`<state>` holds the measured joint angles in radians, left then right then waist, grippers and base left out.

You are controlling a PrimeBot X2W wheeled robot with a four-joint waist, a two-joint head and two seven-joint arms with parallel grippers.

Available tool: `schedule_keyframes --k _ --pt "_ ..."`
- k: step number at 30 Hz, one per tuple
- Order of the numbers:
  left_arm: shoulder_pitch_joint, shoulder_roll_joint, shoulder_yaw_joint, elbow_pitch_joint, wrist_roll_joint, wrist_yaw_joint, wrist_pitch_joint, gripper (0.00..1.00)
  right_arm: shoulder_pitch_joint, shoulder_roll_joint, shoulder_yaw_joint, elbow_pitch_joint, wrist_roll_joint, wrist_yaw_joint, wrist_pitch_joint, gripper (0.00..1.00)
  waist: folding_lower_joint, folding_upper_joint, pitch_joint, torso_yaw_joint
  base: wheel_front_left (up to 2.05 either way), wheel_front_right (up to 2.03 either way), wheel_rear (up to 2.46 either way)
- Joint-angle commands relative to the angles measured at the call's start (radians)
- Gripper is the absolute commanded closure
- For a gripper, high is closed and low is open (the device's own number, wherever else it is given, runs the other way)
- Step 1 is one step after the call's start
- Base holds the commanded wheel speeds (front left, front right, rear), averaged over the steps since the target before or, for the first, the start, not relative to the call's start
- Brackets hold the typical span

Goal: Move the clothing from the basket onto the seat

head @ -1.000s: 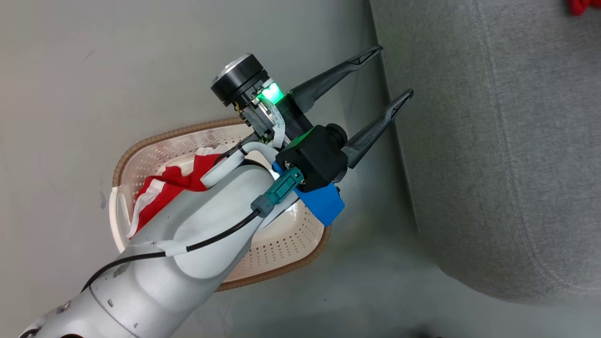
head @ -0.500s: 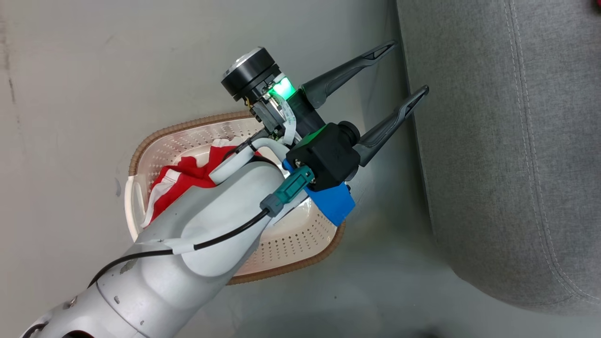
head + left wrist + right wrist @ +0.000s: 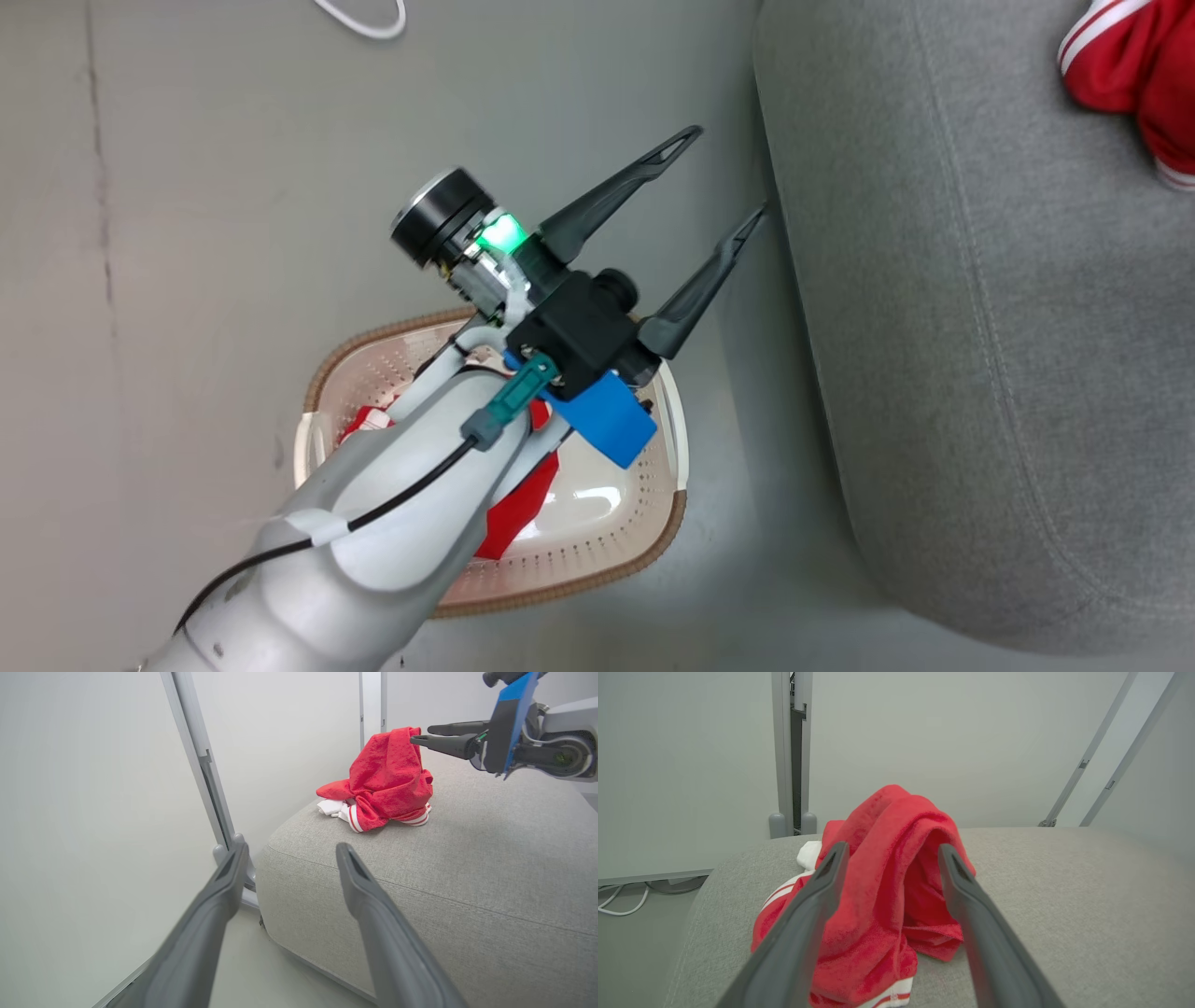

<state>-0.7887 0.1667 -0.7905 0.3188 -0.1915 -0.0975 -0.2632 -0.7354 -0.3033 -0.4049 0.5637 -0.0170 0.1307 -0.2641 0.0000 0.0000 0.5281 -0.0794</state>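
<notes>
With left gripper (image 3: pixel 728 171) spread above cream perforated plastic basket (image 3: pixel 607 537) holding crumpled red garment (image 3: pixel 513 523); right gripper (image 3: pixel 893 847) spread too, by second red striped garment (image 3: pixel 878 914) on grey fabric seat (image 3: pixel 1064 914)

The head view looks down on basket (image 3: pixel 588 541) and seat (image 3: pixel 980 327); both wrist views face level, sharing the red garment (image 3: pixel 387 784).

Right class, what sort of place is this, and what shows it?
Likely a staged lab room, not a home: large grey fabric sofa seat, cream perforated plastic laundry basket on smooth grey floor, plain white wall panels.
</notes>
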Motion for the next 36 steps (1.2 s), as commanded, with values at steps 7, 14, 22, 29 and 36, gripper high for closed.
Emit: schedule_keyframes --k 7,14,22,29,36 --pt "0.132 0.028 0.099 -0.007 -0.037 0.036 -0.003 0.00 0.182 0.045 0.076 -0.138 0.021 0.000 -0.001 0.00 0.0000 0.0000 -0.138 -0.005 0.00 0.00 0.00" --pt "0.282 0.048 0.223 -0.017 -0.064 0.066 -0.003 0.00 0.325 0.093 0.183 -0.270 0.036 0.000 -0.001 0.00 0.0000 0.0000 -0.251 0.032 0.00 0.00 0.00" --pt "0.426 0.046 0.357 -0.038 -0.068 0.080 -0.003 0.00 0.429 0.150 0.293 -0.368 0.058 0.000 0.000 0.00 0.0000 0.0000 -0.351 0.089 0.00 0.00 0.00" --pt "0.528 0.038 0.459 -0.053 -0.051 0.075 -0.002 0.00 0.496 0.198 0.364 -0.431 0.070 0.000 0.000 0.00 0.0000 0.0000 -0.416 0.131 0.00 0.00 0.00" --pt "0.614 0.027 0.544 -0.066 -0.032 0.071 -0.002 0.00 0.580 0.226 0.372 -0.469 0.057 0.000 0.000 0.00 0.0000 0.0000 -0.477 0.157 0.00 0.00 0.00"
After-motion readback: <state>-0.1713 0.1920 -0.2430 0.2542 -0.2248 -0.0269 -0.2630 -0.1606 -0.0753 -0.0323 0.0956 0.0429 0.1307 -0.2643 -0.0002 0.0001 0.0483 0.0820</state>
